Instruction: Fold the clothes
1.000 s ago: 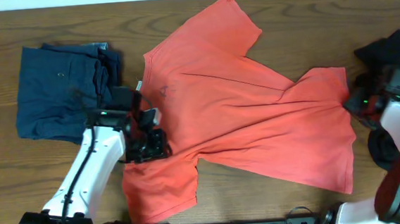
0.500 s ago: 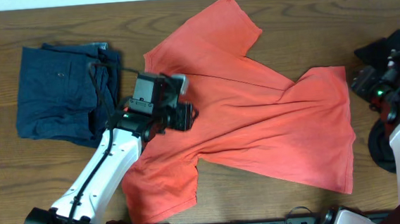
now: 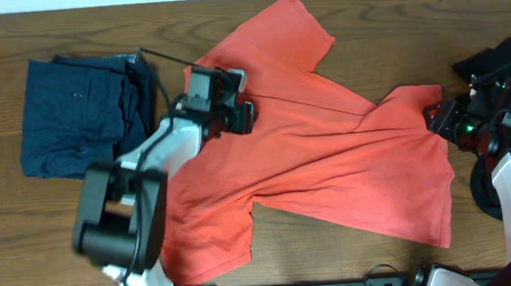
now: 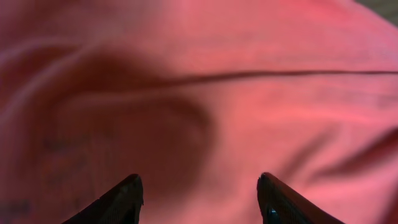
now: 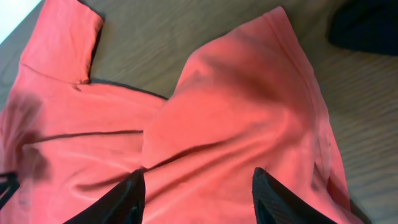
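Left gripper [image 3: 246, 117] further up coral T-shirt [image 3: 338, 160]

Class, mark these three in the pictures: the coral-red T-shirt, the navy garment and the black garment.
coral-red T-shirt [image 3: 329, 156], overhead view, middle of its body.
navy garment [image 3: 73, 120], overhead view, centre of the folded pile.
black garment [image 3: 495, 59], overhead view, bunched cloth near the right edge.

Overhead looks straight down on the whole desk [image 3: 9, 223]; both wrist views share the coral-red T-shirt [image 3: 329, 156], left nearest.
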You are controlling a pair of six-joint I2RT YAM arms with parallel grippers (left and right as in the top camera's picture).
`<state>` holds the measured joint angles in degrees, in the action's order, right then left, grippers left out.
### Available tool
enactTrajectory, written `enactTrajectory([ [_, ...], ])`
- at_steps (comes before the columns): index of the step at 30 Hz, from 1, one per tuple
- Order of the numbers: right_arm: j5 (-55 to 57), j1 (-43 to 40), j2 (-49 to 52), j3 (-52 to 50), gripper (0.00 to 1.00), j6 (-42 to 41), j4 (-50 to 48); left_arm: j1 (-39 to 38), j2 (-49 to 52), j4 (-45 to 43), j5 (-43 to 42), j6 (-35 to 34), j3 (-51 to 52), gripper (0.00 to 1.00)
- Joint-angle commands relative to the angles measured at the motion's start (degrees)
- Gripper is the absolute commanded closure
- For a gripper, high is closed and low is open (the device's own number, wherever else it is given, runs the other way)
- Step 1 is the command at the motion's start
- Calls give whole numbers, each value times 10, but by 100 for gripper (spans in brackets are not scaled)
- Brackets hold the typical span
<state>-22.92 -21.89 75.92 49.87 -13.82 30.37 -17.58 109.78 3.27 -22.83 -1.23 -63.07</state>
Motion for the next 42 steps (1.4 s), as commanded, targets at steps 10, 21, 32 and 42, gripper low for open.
enactTrajectory([
  [10,96,5,2,5,43,23,67,71,125,40,235,-45,-50,66],
  [21,96,23,44,5,37,49,33,171,94,44,-18,-87,-75,60],
  [32,88,72,184,5,35,52,-165,135,-99,146,-27,-50,-75,48],
  [42,73,134,325,9,30,-4,-363,81,-295,314,-27,-50,-75,40],
])
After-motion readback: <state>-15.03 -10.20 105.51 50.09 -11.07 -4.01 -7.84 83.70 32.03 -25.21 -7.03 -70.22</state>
